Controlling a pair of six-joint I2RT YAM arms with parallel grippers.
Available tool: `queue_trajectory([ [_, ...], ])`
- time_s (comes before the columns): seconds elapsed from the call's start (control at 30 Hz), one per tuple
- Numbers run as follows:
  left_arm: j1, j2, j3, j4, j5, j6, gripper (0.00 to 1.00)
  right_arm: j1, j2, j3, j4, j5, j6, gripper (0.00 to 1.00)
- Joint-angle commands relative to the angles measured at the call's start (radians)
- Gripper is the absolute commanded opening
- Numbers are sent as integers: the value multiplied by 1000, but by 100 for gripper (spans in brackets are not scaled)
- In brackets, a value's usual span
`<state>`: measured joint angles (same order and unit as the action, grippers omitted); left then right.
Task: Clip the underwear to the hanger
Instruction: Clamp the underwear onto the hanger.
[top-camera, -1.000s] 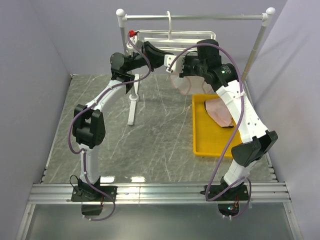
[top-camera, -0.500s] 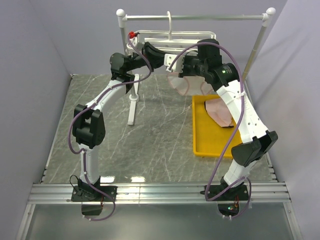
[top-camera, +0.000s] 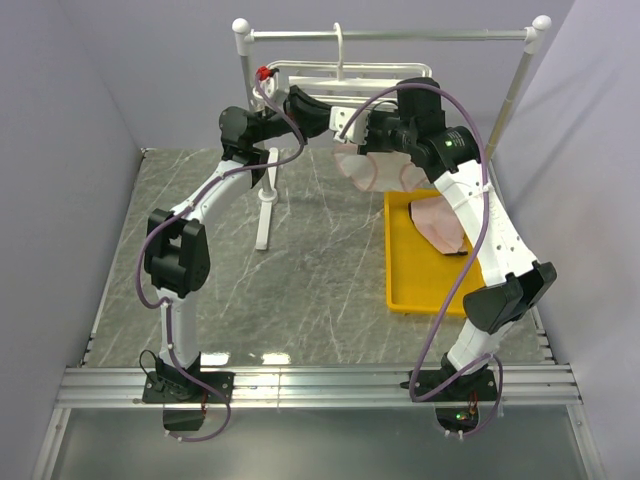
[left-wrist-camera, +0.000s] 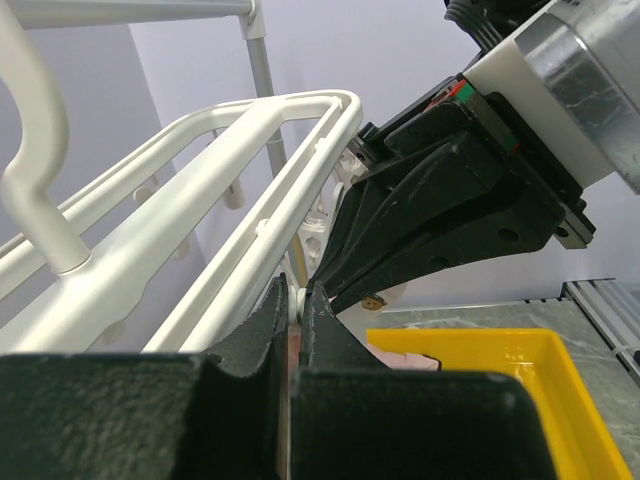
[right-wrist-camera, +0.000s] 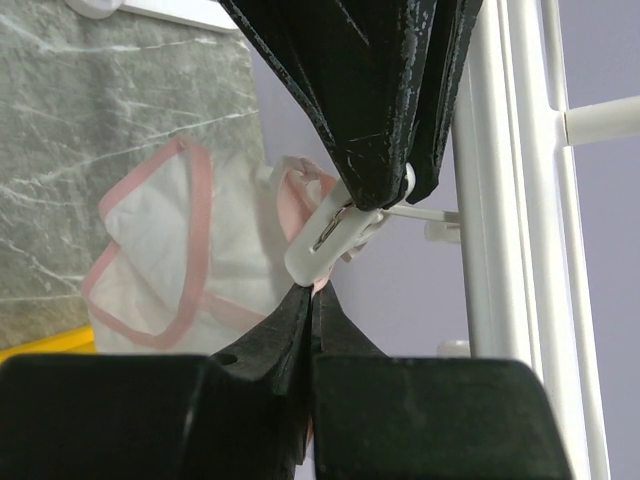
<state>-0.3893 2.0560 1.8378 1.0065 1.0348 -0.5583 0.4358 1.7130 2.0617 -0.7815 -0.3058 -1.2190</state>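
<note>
Two part-hidden: clip (right-wrist-camera: 325, 240) — left tool (right-wrist-camera: 400, 187); underwear (right-wrist-camera: 160, 240) — right tool (right-wrist-camera: 310, 300).

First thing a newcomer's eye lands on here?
Both grippers meet high at the back: the left gripper pinches a clip on the white hanger, the right gripper holds pale pink underwear up to it. To the right, a yellow tray holds another pink piece.

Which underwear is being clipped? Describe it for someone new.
From the tall rail stand at the back hangs a white hanger. Below its frame, at the tips of the left pincer and right pincer, dangles pale underwear with pink edging. The other pair lies in the yellow tray; this one is airborne.
</note>
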Motion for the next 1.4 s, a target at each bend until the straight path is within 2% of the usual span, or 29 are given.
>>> queue_trajectory([
  [0.0, -34, -11, -38, -55, 217, 20, 0, 6, -64, 17, 123, -82, 13, 0],
  [0.27, -36, -16, -31, -141, 202, 101, 0, -2, -99, -18, 146, -113, 6, 0],
  [0.97, -36, -14, -8, -223, 196, 161, 0, -3, -108, -34, 166, -139, 1, 0],
  [1.17, -36, -22, -11, -232, 196, 170, 12, -3, -110, -38, 177, -133, -2, 0],
  [1.27, -36, -22, -9, -224, 197, 164, 22, -3, -112, -38, 179, -130, -4, 0],
  [1.37, -37, -26, -8, -217, 200, 153, 25, -5, -112, -48, 192, -118, -4, 0],
])
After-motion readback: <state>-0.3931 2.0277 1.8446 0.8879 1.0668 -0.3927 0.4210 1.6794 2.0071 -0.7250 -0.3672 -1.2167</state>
